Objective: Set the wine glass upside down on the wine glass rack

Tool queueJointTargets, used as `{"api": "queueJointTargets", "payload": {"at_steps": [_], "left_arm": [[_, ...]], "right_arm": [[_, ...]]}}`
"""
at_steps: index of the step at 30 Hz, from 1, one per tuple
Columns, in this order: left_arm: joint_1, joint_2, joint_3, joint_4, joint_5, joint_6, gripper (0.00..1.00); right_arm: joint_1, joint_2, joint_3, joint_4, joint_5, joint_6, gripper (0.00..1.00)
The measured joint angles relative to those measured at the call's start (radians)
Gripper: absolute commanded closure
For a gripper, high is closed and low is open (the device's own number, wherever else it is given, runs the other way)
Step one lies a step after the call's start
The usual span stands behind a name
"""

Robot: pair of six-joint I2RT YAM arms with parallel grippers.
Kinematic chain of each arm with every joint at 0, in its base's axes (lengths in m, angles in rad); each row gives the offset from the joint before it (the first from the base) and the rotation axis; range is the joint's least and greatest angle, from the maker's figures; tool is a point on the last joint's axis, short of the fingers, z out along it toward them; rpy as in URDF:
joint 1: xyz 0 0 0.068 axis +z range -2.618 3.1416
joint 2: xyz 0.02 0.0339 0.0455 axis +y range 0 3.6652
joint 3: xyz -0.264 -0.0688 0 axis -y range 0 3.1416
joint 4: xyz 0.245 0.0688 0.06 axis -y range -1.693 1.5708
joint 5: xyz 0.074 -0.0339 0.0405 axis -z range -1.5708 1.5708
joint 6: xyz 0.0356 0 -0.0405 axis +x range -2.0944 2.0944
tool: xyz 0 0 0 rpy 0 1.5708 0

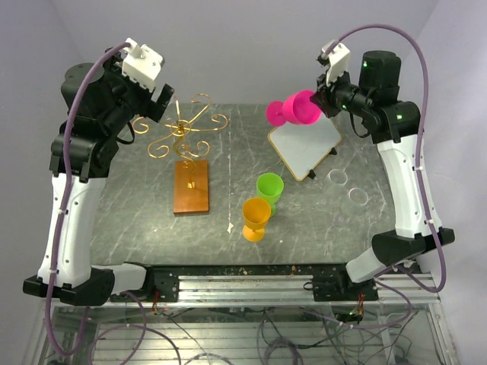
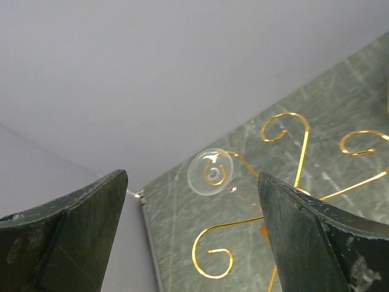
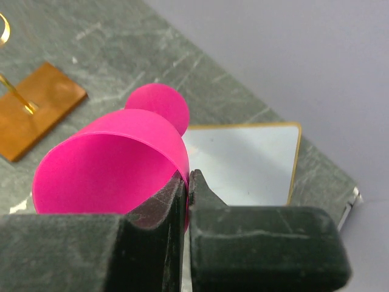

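Right wrist view: your right pincer (image 3: 186,179) clamps the pink glass (image 3: 109,158) rim, its stem hidden behind the bowl. Left pincer (image 2: 193,182) gapes empty. Count: three coloured glasses, one rack (image 1: 190,186).

We see a hot-pink wine glass (image 1: 293,109), a lime-green glass (image 1: 269,188), an orange glass (image 1: 256,217), a gold wire rack (image 1: 181,131) with copper-brown base (image 1: 186,199), a white gold-rimmed tray (image 1: 308,148), and a dark grey counter (image 1: 129,205) veined white.
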Motion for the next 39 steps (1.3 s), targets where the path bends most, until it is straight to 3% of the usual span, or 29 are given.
{"api": "queueJointTargets", "payload": {"at_steps": [6,11,21,26,32,39], "left_arm": [[0.014,0.019,0.015,0.022,0.168,-0.136,0.09],[0.012,0.071,0.026,0.079,0.3,-0.289,0.1],[-0.034,0.18,0.014,0.225,0.431,-0.673,0.14],[-0.068,0.222,-0.021,0.282,0.469,-0.794,0.18],[-0.093,0.261,-0.058,0.315,0.483,-0.883,0.32],[-0.094,0.263,-0.09,0.354,0.495,-0.944,0.61]], "right_arm": [[0.0,0.0,0.027,0.112,-0.114,0.093,1.0],[0.016,0.0,0.027,0.248,-0.193,0.203,1.0],[0.093,0.027,0.06,0.383,-0.213,0.29,1.0],[0.114,0.033,0.059,0.386,-0.214,0.299,1.0],[0.126,0.033,0.056,0.393,-0.214,0.299,1.0],[0.128,0.033,0.047,0.394,-0.215,0.299,1.0]]}}
